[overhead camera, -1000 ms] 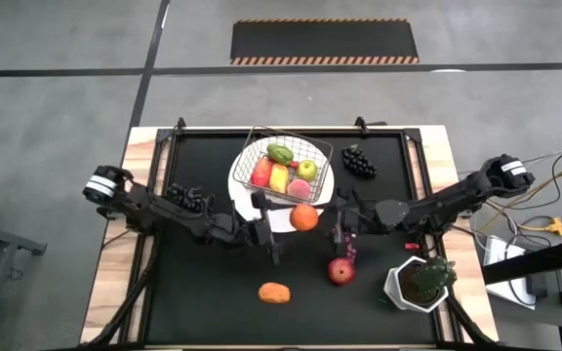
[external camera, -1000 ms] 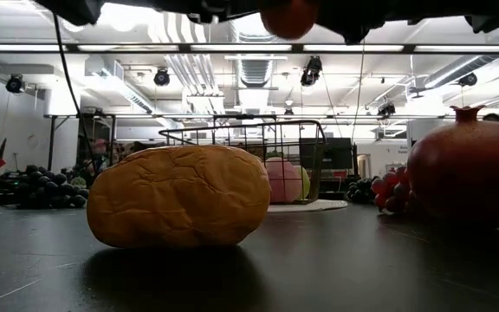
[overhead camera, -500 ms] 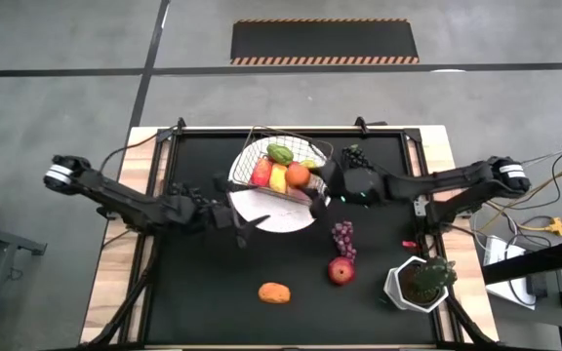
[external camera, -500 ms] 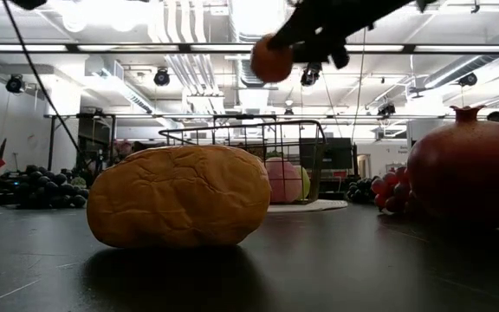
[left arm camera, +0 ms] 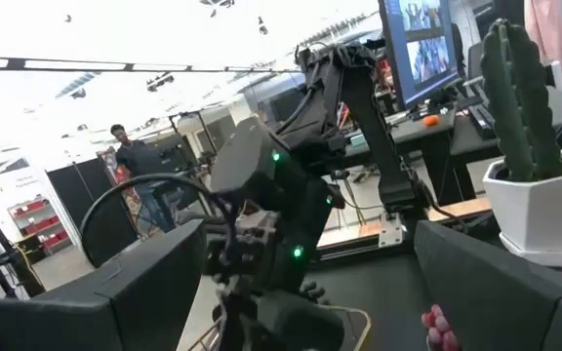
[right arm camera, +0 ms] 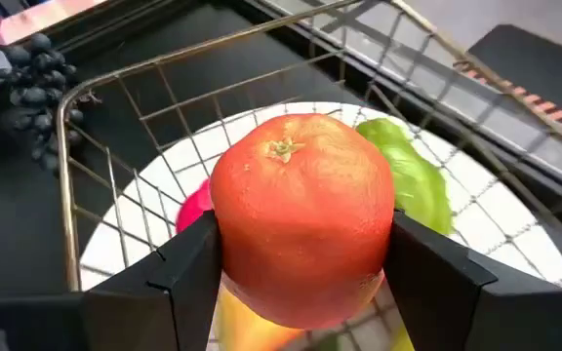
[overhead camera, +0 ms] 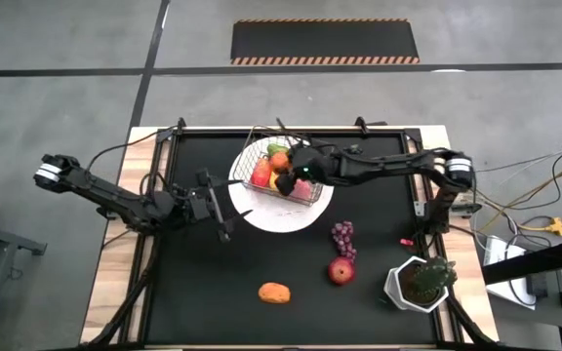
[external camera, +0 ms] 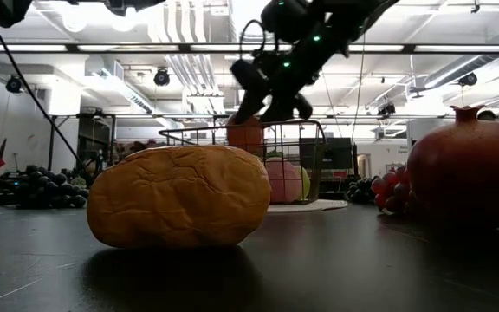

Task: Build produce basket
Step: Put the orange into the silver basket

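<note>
**Black desk, orange over the basket**

On the black desk [overhead camera: 213, 283], the right gripper [right arm camera: 301, 283] clasps an orange [right arm camera: 302, 226] above the wire basket [overhead camera: 261, 156]. Round, smooth and probably light, it needs a grip across its widest part. The left gripper [overhead camera: 224, 207] waits nearby, released.

- Left arm [overhead camera: 125, 200]: dark, slim jointed links, with a white-and-black cylindrical joint at its outer end.
- Right arm [overhead camera: 388, 166]: the same dark build, with a pale joint collar near the elbow.
- Right tool [right arm camera: 301, 292]: two flat, matte black fingers (angular, wedge-like).
- Small green lights glow on the right wrist housing.
- Thin black cables trail along both arms.
</note>
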Robot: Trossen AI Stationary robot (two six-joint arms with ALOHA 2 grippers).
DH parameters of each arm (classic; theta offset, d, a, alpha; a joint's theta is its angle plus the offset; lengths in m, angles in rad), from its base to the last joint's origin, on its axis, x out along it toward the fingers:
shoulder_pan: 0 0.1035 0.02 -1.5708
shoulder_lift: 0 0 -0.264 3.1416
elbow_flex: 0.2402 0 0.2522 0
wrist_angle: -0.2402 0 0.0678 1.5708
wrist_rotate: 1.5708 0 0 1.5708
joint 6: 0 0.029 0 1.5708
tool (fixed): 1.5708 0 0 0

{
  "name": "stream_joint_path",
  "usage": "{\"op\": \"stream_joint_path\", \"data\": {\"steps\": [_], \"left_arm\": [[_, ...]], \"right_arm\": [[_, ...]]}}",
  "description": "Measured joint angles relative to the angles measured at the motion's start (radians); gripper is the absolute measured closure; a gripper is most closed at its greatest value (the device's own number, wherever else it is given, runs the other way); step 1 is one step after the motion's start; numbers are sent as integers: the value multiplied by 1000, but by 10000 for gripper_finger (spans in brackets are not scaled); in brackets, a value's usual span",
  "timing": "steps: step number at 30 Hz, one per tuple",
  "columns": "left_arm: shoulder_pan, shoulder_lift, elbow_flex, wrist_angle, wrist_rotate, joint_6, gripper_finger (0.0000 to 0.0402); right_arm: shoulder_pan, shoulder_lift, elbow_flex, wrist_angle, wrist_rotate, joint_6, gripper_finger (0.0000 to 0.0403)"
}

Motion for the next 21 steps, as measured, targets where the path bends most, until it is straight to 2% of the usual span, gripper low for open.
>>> {"op": "stream_joint_path", "data": {"steps": [6, 13, 21], "left_arm": [[0, -4, 4, 3, 1, 6, 53], [0, -7, 8, 3, 1, 32, 53], [0, -11, 9, 6, 2, 33, 53]], "right_arm": [[-1, 96, 113, -116, 11, 4, 171], [-8, 150, 185, -100, 12, -10, 169], [-25, 222, 195, 139, 34, -24, 168]]}}
